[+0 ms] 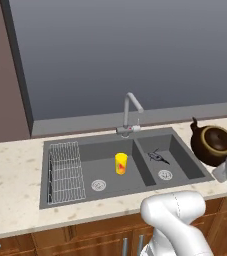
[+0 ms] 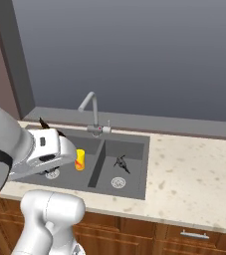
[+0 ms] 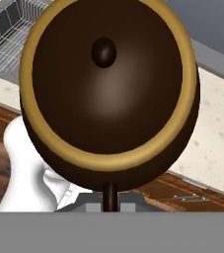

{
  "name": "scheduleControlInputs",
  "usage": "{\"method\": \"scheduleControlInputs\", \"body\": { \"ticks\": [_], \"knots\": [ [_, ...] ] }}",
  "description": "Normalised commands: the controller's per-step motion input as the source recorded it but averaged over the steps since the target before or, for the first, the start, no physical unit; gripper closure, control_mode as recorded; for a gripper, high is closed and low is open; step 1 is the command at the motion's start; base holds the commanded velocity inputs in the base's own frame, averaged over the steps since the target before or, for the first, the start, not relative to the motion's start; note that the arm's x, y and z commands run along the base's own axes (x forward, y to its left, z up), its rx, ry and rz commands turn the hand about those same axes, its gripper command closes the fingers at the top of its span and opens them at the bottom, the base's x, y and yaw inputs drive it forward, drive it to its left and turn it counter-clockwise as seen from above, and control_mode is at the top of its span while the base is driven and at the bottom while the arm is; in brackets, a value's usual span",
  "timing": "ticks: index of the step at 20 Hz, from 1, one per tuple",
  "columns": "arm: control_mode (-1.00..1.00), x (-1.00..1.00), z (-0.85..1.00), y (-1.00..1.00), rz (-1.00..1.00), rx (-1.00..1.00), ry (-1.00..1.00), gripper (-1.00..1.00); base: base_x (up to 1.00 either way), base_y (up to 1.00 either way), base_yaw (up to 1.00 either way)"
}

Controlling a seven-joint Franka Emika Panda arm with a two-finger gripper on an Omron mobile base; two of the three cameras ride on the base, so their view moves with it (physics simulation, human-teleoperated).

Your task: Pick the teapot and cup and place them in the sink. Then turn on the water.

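1. One cup (image 1: 121, 163), yellow, stands upright in the larger left basin of the sink (image 1: 187, 150), centre of the left base view.
2. The gripper (image 3: 110, 196) is clamped on the teapot (image 1: 213, 144) by its thin handle, at the right edge of that view, high above the sink.

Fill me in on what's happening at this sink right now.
The robot arm's gripper is shut on the thin handle of the dark-brown teapot, holding it up in the air above the sink. The yellow cup already stands upright in the larger left basin. No water runs from the faucet.
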Motion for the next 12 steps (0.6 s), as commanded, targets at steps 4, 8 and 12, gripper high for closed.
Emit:
{"method": "scheduleControlInputs", "body": {
  "ticks": [4,8,12],
  "knots": [
    [-1.0,0.0,-0.13,0.0,0.0,0.0,0.04,1.0,0.0,0.0,0.0],
    [-1.0,0.0,-0.21,0.0,0.0,0.0,0.03,1.0,0.0,0.0,0.0],
    [-1.0,0.02,-0.2,0.0,0.0,0.0,0.01,1.0,0.0,0.0,0.0]
  ]
}}
